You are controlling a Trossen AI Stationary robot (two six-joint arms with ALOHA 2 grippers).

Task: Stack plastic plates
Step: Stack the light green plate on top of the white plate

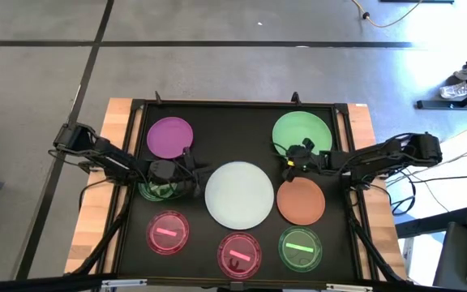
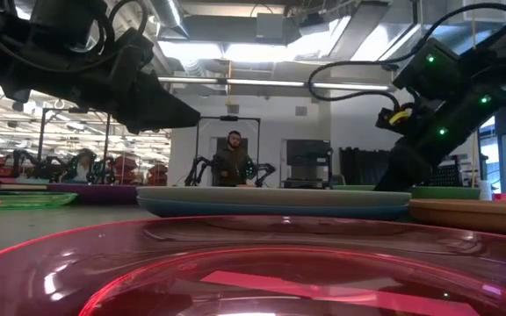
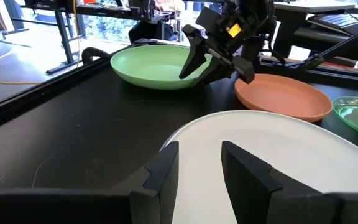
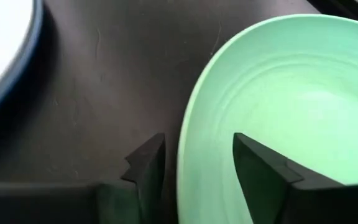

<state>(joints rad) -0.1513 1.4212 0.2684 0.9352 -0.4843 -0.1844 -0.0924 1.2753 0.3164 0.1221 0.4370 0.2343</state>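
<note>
The large white plate (image 1: 239, 195) lies at the tray's middle on a blue plate (image 2: 271, 209). The large green plate (image 1: 302, 134) sits at the far right, the purple plate (image 1: 169, 136) at the far left and the orange plate (image 1: 301, 200) right of the white one. My left gripper (image 3: 197, 155) is open, its fingers in the air above the white plate's left rim (image 3: 185, 134). My right gripper (image 4: 197, 146) is open astride the green plate's near-left rim (image 4: 188, 143). A small translucent green plate (image 1: 159, 190) lies under my left arm.
Along the tray's near edge lie two small pink plates (image 1: 168, 232) (image 1: 239, 253) and a small green one (image 1: 300, 247), each with a bar mark. The black tray's raised rim (image 1: 233, 104) frames everything. A person (image 2: 234, 158) sits in the room beyond the table.
</note>
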